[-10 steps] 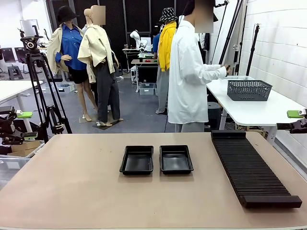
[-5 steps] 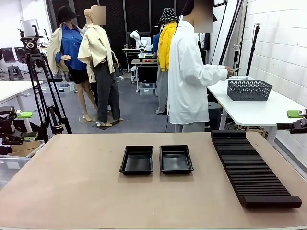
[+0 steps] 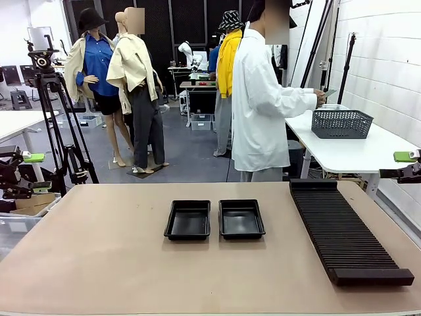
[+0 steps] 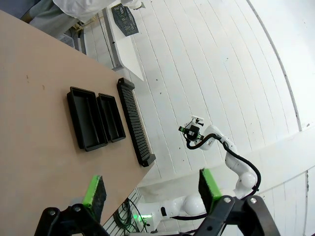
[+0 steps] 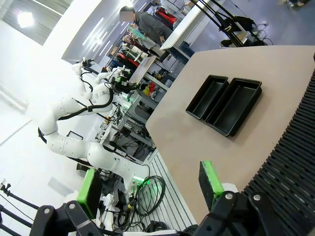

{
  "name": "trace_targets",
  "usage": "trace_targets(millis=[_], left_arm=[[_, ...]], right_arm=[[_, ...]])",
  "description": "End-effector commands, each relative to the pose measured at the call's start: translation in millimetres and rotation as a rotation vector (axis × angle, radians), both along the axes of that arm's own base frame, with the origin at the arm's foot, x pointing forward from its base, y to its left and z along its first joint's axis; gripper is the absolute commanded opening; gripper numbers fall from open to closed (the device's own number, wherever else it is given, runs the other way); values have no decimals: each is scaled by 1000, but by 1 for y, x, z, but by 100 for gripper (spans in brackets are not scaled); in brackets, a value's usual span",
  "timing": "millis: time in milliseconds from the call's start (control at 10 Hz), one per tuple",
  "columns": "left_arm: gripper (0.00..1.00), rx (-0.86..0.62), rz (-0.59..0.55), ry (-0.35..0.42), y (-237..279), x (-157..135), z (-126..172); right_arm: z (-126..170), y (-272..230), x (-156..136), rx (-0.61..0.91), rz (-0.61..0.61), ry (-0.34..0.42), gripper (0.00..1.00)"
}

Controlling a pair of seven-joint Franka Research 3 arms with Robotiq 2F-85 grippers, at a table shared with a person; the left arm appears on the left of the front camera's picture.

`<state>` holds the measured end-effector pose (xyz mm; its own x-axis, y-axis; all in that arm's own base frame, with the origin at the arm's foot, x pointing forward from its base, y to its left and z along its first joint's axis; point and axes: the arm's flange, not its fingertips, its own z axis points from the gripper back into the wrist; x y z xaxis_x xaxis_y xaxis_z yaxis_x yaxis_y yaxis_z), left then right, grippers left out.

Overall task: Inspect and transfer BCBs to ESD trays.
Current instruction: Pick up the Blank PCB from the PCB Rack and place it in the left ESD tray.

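Two ESD trays sit side by side at the centre of the front view, one left point(image 3: 188, 219) and one right point(image 3: 241, 218), with a thin strip of tabletop between their rims. Each tray's long axis runs from the bottom of the frame toward the top, parallel to the slotted rack point(image 3: 342, 230) at picture right. The trays are shallow, glossy black plastic with sloped walls and rounded corners, open side up, with bare floors. The rack is matte black, long and closely ribbed, with a raised block at its lower end.

The tan table point(image 3: 99, 257) is smooth and matte. It has broad open room on the picture's left and below the trays, and a narrower bare lane between the right-hand tray and the rack.

The left gripper point(image 4: 151, 189) hangs off the table's edge, its green-padded jaws spread wide with nothing between them. The right gripper point(image 5: 149, 186) is likewise spread wide and holds nothing, to the right of the rack.

At the upper right, a person point(image 3: 260, 99) in a white coat faces a grey mesh basket point(image 3: 341, 123) on a white table point(image 3: 348, 151).
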<state>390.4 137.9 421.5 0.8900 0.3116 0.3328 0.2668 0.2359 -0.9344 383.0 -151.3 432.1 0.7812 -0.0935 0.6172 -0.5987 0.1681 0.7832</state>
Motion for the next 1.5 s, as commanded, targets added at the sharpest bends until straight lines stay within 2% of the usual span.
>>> trace_targets(millis=[0, 1400], left_arm=[[100, -22, 1, 12, 1, -2, 2], [100, -22, 1, 12, 1, -2, 2]], right_arm=[[0, 1, 0, 12, 3, 3, 100], [0, 1, 0, 12, 3, 3, 100]])
